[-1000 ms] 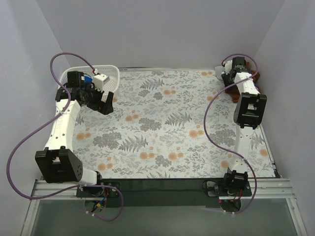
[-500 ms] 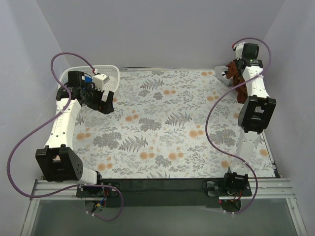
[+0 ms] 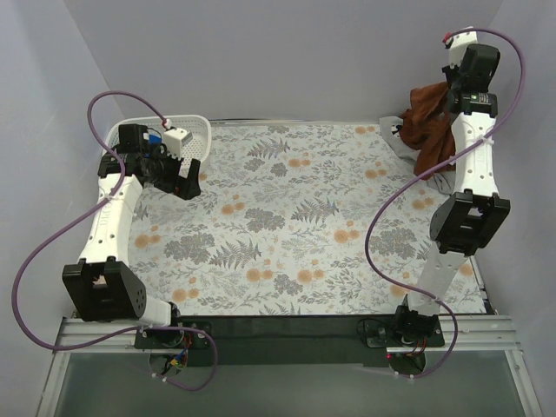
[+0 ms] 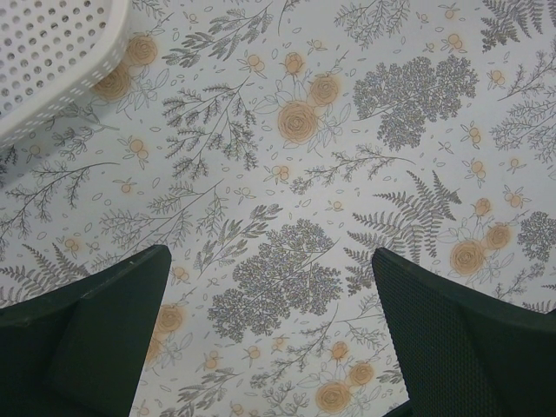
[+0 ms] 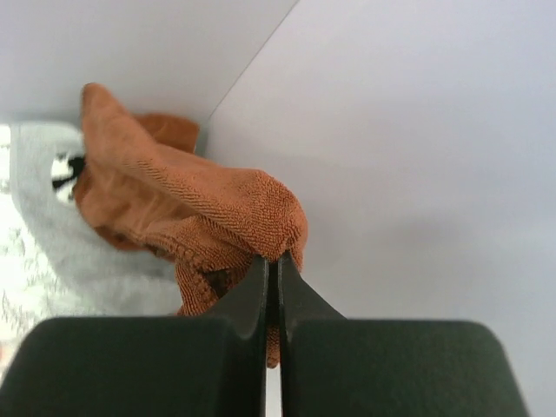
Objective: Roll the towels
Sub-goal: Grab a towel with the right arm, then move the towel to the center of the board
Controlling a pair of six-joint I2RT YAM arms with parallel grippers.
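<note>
1. From above: my right fingers (image 3: 452, 94) are high in the far right corner, pinched on the rust-brown towel (image 3: 430, 126), which hangs bunched above the bench (image 3: 287, 226). A grey towel (image 3: 401, 139) lies on the bench just below it. My left fingers (image 3: 187, 184) hover beside the white basket (image 3: 198, 130) at the far left.
2. Left wrist: my left fingers (image 4: 104, 330) are spread wide with nothing between them, over the bare floral bench (image 4: 287, 174). A corner of the basket (image 4: 52, 52) shows at the upper left.
3. Right wrist: my right fingers (image 5: 271, 282) are closed on a fold of the rust-brown towel (image 5: 191, 208). The grey towel (image 5: 52, 230), with a small black-and-white mark, lies below.
</note>
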